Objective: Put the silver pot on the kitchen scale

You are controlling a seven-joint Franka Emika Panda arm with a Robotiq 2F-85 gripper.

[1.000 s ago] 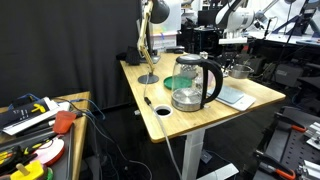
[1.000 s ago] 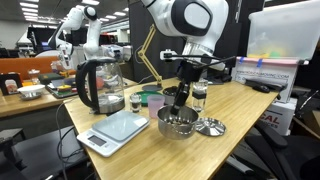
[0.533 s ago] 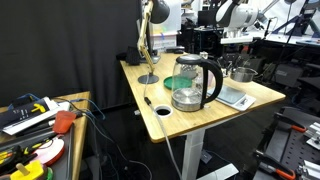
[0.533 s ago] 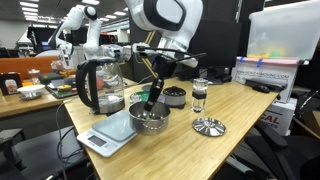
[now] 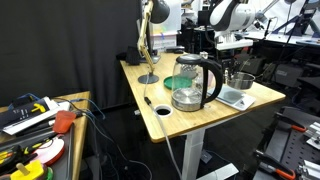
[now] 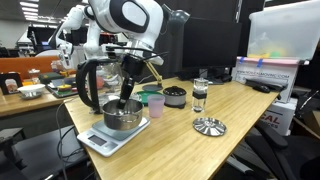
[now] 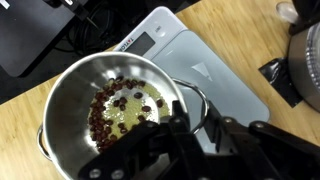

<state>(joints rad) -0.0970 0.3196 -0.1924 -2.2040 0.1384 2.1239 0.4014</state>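
My hand (image 7: 195,122) pinches the silver pot (image 7: 90,100) by its rim; lower left, it looks off-centre over the kitchen scale (image 7: 205,60), so letting go may tip it

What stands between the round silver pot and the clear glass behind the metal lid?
In an exterior view, a pink cup and a dark bowl separate the silver pot from the glass.

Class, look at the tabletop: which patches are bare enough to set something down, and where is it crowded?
Bare: the tabletop between the kitchen scale and the metal lid, down to the near edge; also past the lid toward the table's end. Crowded: kettle, silver pot, green item, dark bowl and glass bunch along the back.
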